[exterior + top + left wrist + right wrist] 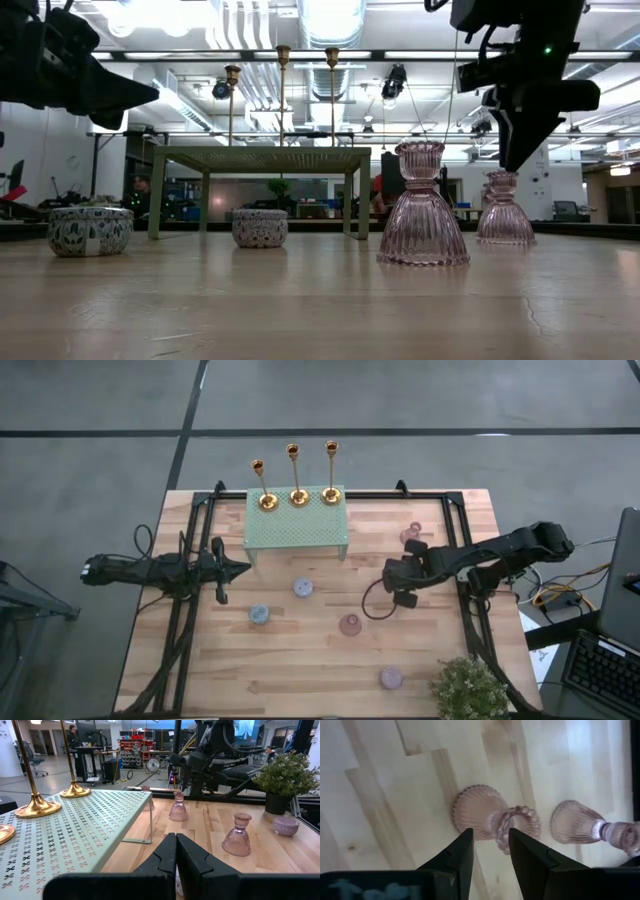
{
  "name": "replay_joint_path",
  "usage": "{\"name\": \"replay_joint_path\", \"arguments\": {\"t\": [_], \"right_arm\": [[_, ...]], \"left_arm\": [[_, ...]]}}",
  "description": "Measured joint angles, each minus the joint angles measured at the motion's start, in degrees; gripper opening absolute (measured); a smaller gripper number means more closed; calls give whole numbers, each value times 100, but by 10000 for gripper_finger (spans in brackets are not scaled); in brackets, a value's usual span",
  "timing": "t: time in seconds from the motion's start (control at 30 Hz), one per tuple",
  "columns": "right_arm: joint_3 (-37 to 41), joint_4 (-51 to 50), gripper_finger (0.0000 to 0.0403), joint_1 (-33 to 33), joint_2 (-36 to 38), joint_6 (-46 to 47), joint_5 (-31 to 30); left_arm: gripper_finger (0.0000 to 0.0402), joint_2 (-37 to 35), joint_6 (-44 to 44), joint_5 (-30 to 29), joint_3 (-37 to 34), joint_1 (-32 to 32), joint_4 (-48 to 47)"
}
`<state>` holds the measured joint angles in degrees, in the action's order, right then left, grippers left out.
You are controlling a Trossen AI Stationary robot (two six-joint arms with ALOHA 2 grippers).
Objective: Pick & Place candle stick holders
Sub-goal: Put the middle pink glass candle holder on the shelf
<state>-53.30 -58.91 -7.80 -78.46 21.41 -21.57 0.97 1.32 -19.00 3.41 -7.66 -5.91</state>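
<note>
The right end effector [490, 852] hangs over a pink glass holder [492, 820] on the counter [300, 680], on the right-arm side of the pale green rack [297, 530]. Its fingers are slightly parted and straddle the beaded rim from above, with nothing gripped yet. A second pink holder [580, 825] stands just beside the first, toward the back of the counter.

To do this well, I'd say come straight down over the narrow neck, keep clear of the neighbour, and close gently: the flared base should stay flat until lift.

The glass is ribbed and bell-shaped, translucent, likely slippery and breakable. Three gold candlesticks [298, 480] stand on the rack's far edge, slim stems on round polished bases. The rack top is perforated sheet on thin legs. Small round patterned holders [90, 230] sit on the counter in front of the rack.

The left end effector [176, 865] waits on the rack's other side, clenched and empty.
</note>
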Motion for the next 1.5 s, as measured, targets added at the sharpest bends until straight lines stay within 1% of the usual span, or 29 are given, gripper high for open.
{"name": "replay_joint_path", "arguments": {"t": [0.17,0.4,0.53,0.7,0.8,1.0,1.27,1.4,1.5], "right_arm": [[11,81,106,1,2,-95,-82],[40,109,100,60,2,-111,23],[116,240,104,115,2,-111,140],[352,429,109,231,7,-107,522],[393,471,108,228,7,-125,532],[391,570,84,228,7,-179,519],[381,546,22,231,10,-166,599],[362,535,23,233,11,-119,607],[200,465,24,235,-4,-81,716]], "left_arm": [[12,0,0,0,-1,0,0],[12,0,0,2,-1,4,0],[12,-2,0,0,-1,4,0],[12,0,0,0,-1,2,2],[12,-2,0,0,-1,2,1],[12,0,1,1,-1,2,2],[12,-2,0,2,-1,-2,2],[12,-1,2,2,-1,0,2],[12,-1,0,1,-1,0,2]]}}
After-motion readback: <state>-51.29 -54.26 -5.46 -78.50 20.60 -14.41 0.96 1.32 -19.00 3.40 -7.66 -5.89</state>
